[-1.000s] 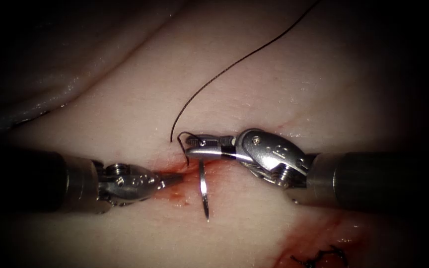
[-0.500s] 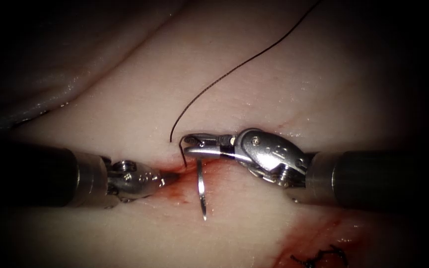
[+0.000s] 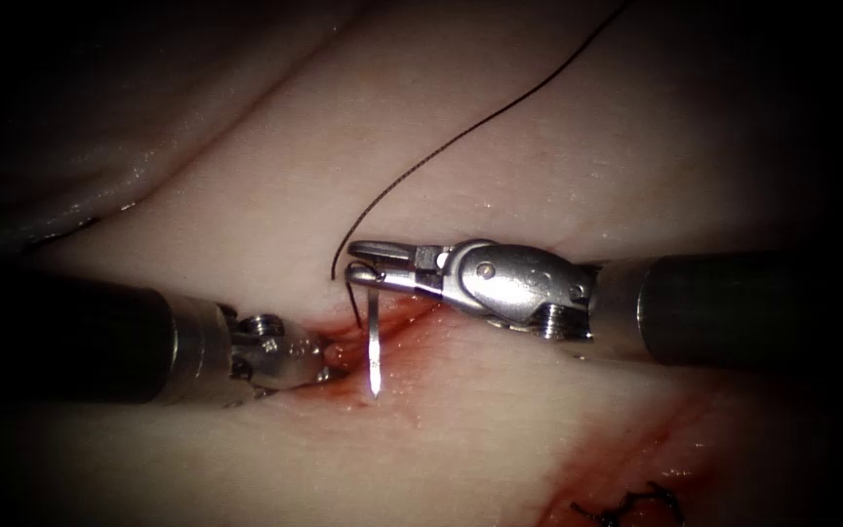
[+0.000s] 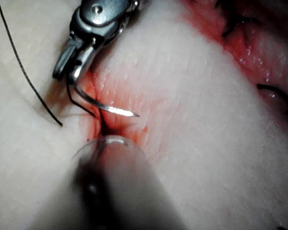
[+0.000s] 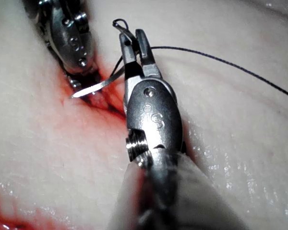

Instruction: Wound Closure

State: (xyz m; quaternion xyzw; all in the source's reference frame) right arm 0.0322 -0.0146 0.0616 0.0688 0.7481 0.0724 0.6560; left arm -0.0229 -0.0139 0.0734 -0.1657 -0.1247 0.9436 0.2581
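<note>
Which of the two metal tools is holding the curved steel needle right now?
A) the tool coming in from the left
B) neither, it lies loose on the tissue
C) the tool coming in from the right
C: the right arm's silver jawed tool clamps the curved steel needle near its thread end, its point free above the pale tissue.
</note>
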